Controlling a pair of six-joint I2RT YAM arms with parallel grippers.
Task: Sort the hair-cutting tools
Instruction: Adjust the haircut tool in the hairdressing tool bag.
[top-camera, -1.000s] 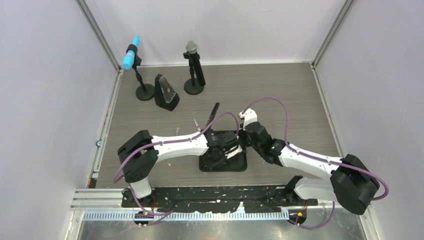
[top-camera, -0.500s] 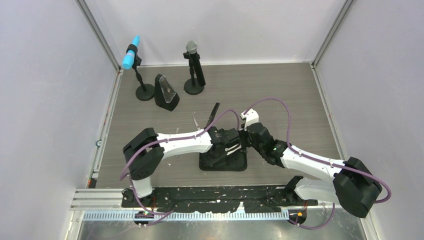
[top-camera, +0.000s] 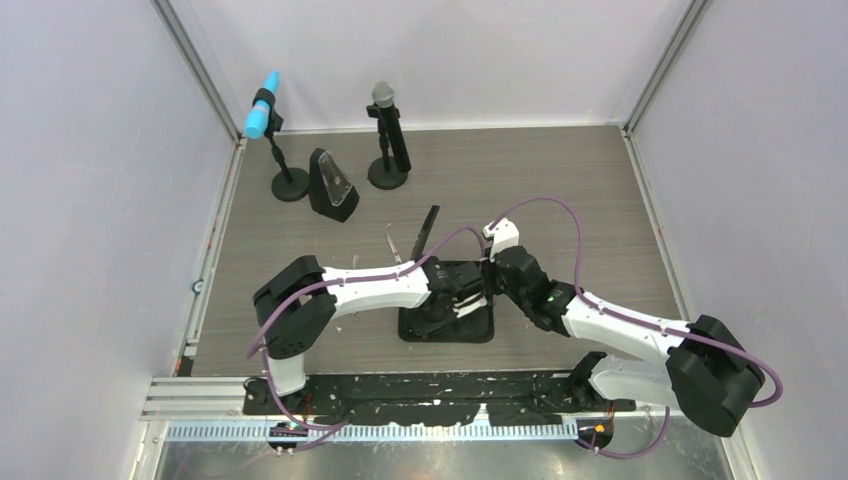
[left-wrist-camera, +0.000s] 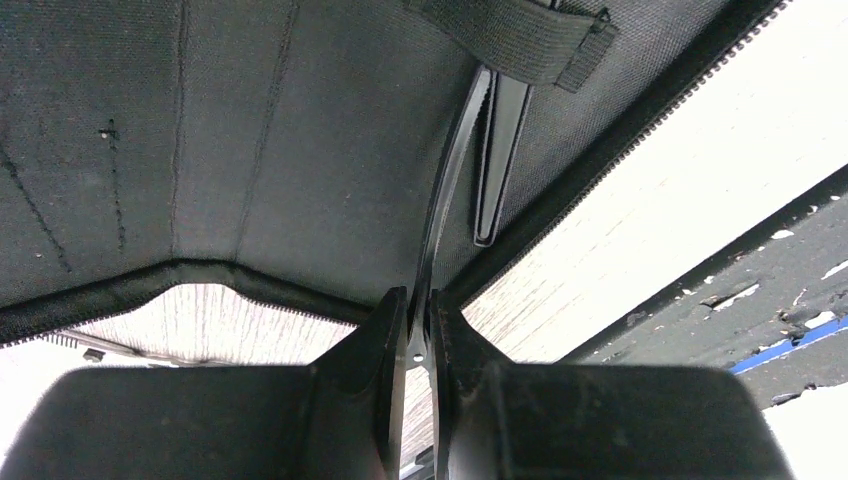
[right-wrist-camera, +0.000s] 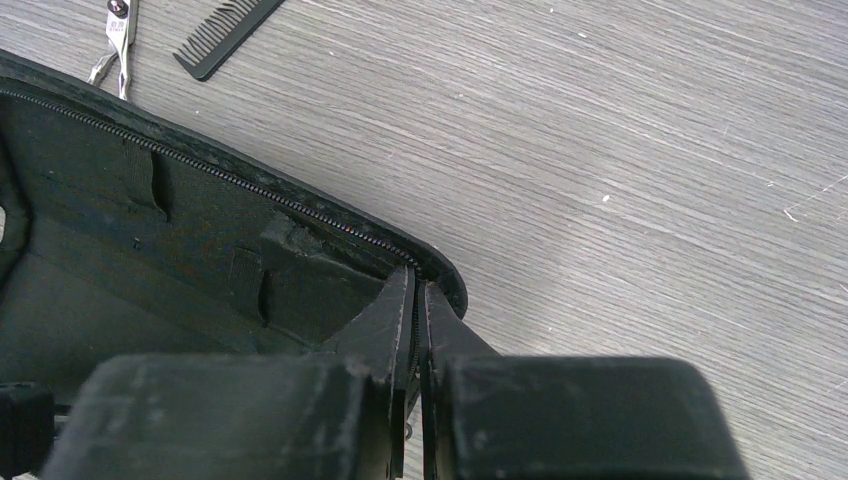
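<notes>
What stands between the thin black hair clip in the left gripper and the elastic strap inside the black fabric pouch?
Nothing visible. The thin black hair clip in the left gripper reaches up to the elastic strap; a second black clip lies beside it.

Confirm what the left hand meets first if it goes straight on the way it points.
Probably the pouch lining: the left hand, shut on a thin black clip, aims down near the pouch's edge. Depth unclear.

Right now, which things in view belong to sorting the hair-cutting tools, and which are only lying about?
Job: comb, scissors, hair clip in left gripper, second clip under strap of pouch, which right gripper pinches.
Lying about: blue microphone, grey microphone, black wedge stand.
</notes>
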